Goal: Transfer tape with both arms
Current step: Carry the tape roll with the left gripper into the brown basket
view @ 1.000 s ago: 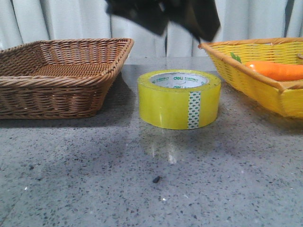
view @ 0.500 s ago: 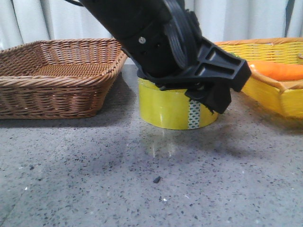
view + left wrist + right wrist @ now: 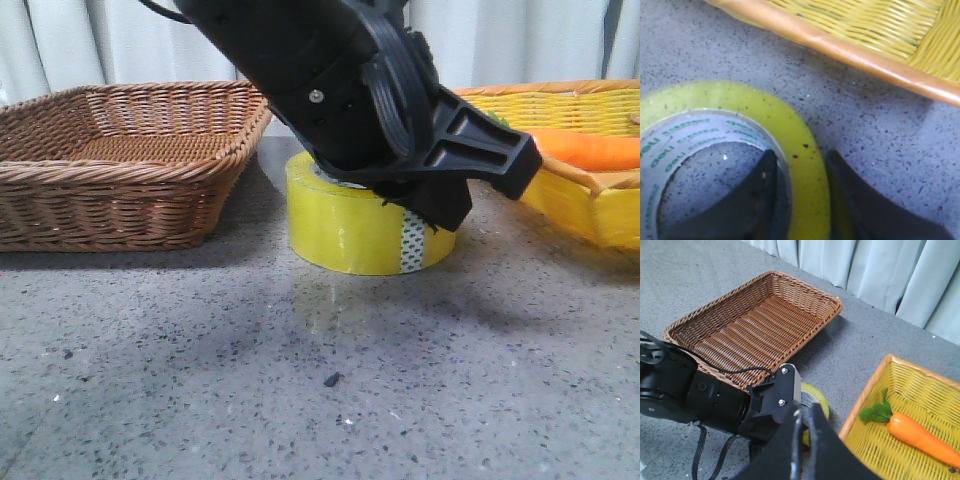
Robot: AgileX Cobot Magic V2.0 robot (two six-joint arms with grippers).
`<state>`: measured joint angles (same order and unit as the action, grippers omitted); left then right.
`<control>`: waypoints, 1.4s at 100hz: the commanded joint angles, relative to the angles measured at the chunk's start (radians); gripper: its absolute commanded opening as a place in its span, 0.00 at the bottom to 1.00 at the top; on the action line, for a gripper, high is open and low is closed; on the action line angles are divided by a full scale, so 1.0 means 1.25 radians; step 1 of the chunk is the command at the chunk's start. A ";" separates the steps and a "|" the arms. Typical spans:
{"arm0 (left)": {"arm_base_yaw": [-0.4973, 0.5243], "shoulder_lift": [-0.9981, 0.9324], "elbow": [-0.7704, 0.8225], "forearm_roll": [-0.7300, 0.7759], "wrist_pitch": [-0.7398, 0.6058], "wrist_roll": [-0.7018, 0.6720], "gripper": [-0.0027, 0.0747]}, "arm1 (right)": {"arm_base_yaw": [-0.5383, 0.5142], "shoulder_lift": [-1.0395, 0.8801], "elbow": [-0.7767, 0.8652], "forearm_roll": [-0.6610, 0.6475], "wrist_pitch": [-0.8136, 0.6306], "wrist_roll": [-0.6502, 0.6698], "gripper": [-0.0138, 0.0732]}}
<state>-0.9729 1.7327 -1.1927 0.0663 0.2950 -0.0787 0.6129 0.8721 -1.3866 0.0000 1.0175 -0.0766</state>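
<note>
So the left gripper [image 3: 425, 205] dropped onto the tape [image 3: 350, 225] in the last second, and the roll's been nudged left, so the pickup looks underway. One finger's inside the white core, one outside the glossy yellow wall, closing on it. Right gripper [image 3: 802, 440] hangs high, pressed shut, empty. Roll sits mid-frame on speckled stone between the brown wicker basket [image 3: 120, 150] and the yellow basket [image 3: 590, 200]
</note>
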 commanded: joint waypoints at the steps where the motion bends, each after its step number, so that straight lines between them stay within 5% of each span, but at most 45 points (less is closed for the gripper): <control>1: -0.004 -0.047 -0.028 0.014 -0.050 -0.001 0.01 | -0.002 -0.007 -0.016 -0.010 -0.052 -0.002 0.07; 50: 0.033 -0.192 -0.151 0.086 0.032 -0.001 0.01 | -0.002 -0.007 -0.016 -0.010 -0.052 -0.002 0.07; 76: 0.175 -0.255 -0.146 0.120 0.202 -0.001 0.01 | -0.002 -0.007 -0.016 -0.010 -0.063 -0.002 0.07; 103: 0.295 -0.253 -0.021 0.045 0.131 -0.001 0.01 | -0.002 -0.007 -0.016 -0.010 -0.067 -0.002 0.07; 140: 0.305 -0.229 0.072 -0.018 0.023 -0.001 0.06 | -0.002 -0.007 -0.016 -0.010 -0.069 -0.002 0.07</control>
<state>-0.5919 1.4682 -1.0748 0.0581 0.4273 -0.0787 0.6129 0.8721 -1.3866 0.0000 1.0091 -0.0766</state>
